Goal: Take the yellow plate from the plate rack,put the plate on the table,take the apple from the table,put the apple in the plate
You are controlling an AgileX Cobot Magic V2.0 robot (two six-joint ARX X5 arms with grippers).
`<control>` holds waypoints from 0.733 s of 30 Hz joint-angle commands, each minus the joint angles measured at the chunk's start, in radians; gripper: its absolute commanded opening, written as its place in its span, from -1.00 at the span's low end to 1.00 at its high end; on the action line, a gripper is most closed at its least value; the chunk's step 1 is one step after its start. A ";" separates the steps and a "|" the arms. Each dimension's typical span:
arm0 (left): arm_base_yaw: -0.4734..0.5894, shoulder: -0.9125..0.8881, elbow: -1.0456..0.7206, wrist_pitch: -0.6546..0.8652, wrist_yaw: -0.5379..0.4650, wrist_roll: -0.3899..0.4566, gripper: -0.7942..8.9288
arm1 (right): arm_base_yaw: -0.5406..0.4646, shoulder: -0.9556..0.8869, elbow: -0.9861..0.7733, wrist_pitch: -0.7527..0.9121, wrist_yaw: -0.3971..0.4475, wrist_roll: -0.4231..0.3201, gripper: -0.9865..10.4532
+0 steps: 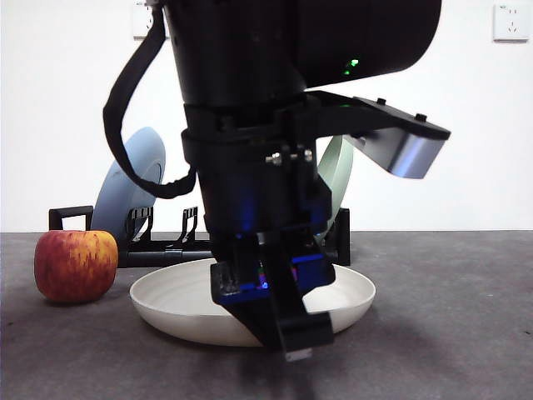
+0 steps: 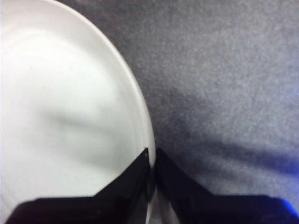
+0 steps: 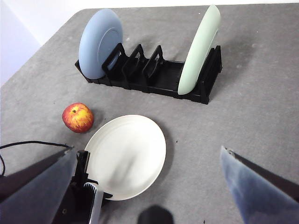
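The yellow plate (image 3: 126,156) lies flat on the rough, mottled dark grey tabletop (image 3: 243,107), a wide, shallow, matte cream round with a raised rim and nothing in it. The left gripper (image 2: 152,156) is down at its near edge, its two black fingers (image 2: 135,175) clenched on the rim, one inside the plate and one outside. In the front view that arm fills the middle, big and dark, with its tip low over the plate's front edge. The apple (image 3: 78,117), red with yellow-orange streaks, sits on the tabletop just beside the plate, apart from it. Behind both stands the plate rack (image 3: 154,77), long, low and black with pairs of upright prongs and a looped handle at one end. It holds a blue plate (image 3: 99,43) on edge at the end nearer the apple and a pale green plate (image 3: 201,49) on edge at the other, with bare slots between them. The right gripper (image 3: 149,186) hangs high above the tabletop, its fingers spread wide and holding nothing.
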 commanded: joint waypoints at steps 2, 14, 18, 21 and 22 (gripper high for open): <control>0.004 0.021 -0.012 -0.010 0.071 -0.061 -0.59 | 0.002 0.003 0.003 0.005 -0.003 -0.006 0.11; 0.005 -0.107 0.051 -0.100 0.073 -0.132 -0.44 | 0.002 0.010 0.003 0.002 -0.003 -0.006 0.11; 0.006 -0.233 0.094 -0.166 0.071 -0.197 -0.44 | 0.002 0.013 0.003 0.007 -0.005 -0.006 0.11; 0.018 -0.360 0.119 -0.201 0.068 -0.249 -0.44 | 0.002 0.019 0.003 0.010 -0.040 -0.006 0.11; 0.023 -0.404 0.122 -0.207 0.068 -0.264 -0.44 | 0.002 0.025 0.003 0.011 -0.053 -0.006 0.11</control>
